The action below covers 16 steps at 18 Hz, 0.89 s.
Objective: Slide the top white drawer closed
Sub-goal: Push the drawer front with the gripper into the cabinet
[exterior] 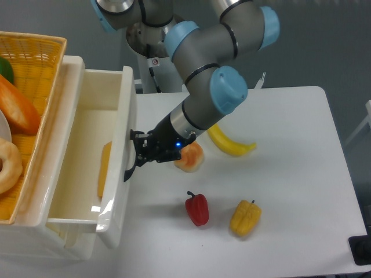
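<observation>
One top white drawer point(87, 145), two peppers point(197, 208), one banana point(229, 145), one basket point(32, 63).

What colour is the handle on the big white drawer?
Black. The curved handle on the drawer's front shows in the fixed camera view, beside the gripper.

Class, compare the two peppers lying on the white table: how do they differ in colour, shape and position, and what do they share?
Colour: the red pepper is red, the yellow pepper is yellow. Shape: the red pepper looks narrower, the yellow pepper broader and lumpier. Position: the red pepper lies nearer the top white drawer, the yellow pepper farther from it. Shared: both rest on the table, untouched, apart from the claw.
</observation>
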### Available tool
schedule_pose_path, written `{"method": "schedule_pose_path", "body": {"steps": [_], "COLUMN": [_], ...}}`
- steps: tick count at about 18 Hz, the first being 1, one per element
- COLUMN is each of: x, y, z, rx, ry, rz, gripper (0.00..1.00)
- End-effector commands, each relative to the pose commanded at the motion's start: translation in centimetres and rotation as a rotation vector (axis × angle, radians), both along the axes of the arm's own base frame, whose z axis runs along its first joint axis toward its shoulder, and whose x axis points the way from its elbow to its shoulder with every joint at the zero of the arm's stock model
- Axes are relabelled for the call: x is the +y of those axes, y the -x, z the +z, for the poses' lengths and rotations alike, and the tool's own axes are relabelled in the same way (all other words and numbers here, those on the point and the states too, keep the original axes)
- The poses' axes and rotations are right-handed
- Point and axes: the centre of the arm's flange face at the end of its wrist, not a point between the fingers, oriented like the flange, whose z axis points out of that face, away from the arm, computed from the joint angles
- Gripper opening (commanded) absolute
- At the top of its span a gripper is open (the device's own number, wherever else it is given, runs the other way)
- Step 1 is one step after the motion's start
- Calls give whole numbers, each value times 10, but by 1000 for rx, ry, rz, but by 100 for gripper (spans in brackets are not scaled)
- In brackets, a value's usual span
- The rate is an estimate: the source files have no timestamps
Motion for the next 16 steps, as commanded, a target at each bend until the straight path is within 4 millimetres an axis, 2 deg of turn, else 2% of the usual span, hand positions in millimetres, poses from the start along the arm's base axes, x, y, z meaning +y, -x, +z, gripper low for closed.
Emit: {"method": "schedule_pose_path", "body": {"steps": [10, 16], "x": [28, 34], "y": [-42, -52], "z": [1, 1], "rx": [1, 0], "ry": [17, 20], "rz": [-18, -28], "gripper": [10, 10]}}
